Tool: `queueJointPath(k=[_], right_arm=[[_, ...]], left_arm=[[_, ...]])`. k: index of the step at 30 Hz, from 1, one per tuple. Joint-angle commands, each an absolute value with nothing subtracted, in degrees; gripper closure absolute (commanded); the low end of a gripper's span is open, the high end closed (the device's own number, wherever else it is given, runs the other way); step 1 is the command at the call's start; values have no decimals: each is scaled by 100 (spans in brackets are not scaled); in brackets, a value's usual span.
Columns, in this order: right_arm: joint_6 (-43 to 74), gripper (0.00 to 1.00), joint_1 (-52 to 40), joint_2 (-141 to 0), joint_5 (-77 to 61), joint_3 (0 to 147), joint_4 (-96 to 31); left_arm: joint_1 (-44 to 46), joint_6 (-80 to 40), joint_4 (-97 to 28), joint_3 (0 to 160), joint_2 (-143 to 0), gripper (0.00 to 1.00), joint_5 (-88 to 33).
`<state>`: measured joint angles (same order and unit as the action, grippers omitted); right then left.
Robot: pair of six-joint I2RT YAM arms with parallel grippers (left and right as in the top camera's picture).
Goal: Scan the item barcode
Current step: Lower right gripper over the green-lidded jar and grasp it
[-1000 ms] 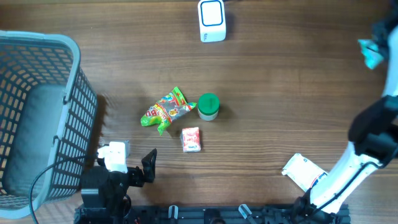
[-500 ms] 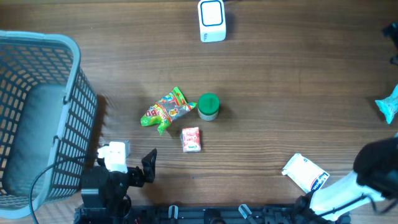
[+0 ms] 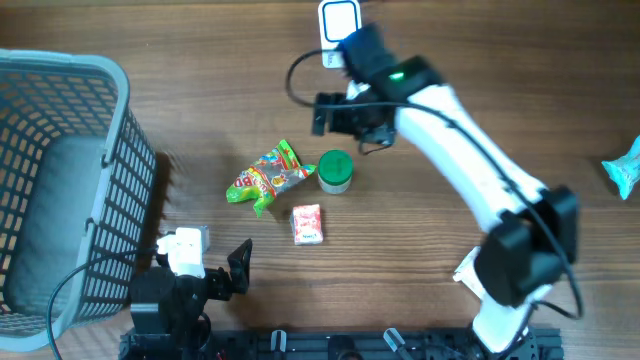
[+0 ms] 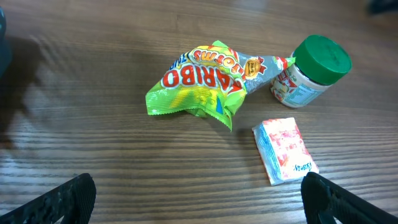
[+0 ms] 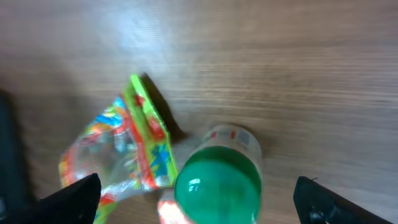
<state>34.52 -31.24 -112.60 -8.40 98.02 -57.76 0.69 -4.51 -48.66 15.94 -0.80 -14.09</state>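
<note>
Three items lie mid-table: a green Haribo bag (image 3: 265,177) (image 4: 199,78) (image 5: 124,149), a green-lidded jar (image 3: 335,171) (image 4: 311,71) (image 5: 217,180) and a small red-and-white packet (image 3: 307,223) (image 4: 284,149). My right gripper (image 3: 345,125) (image 5: 199,199) hangs open above the jar, which shows blurred between its fingertips, apart from both. The white scanner (image 3: 338,18) stands at the far edge, partly behind the right arm. My left gripper (image 3: 210,260) (image 4: 199,196) rests open at the near edge, nothing between its fingers, short of the packet.
A grey plastic basket (image 3: 110,160) fills the left side. A teal packet (image 3: 625,165) lies at the right edge. A white box (image 3: 470,268) sits near front right, partly under the right arm, which spans diagonally across the table's right half.
The right gripper opened and let the teal packet go at the right edge. The right arm then swung left across the table to above the jar. The left arm stayed still.
</note>
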Motion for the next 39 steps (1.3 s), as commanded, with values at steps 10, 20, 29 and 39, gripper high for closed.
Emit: queueJointPath(k=[10,20,29,39], right_arm=[[3911,4,-3485,-12335,-508,9699,-6654],[1061,42,-3514,-12333,-631,9745,-6862],[-1140,0,-3688,-12300,1125,11229,-8350],[10313,0,-3566,-12243,-176,11795,-8696]], left_arm=[[58,-342,-4853,1594,-38,0,-1498],[58,-342,-4853,1594,-38,0,-1498],[58,-342,-4853,1594,-38,0,-1498],[58,-342,-4856,1594,-38,0,-1498]])
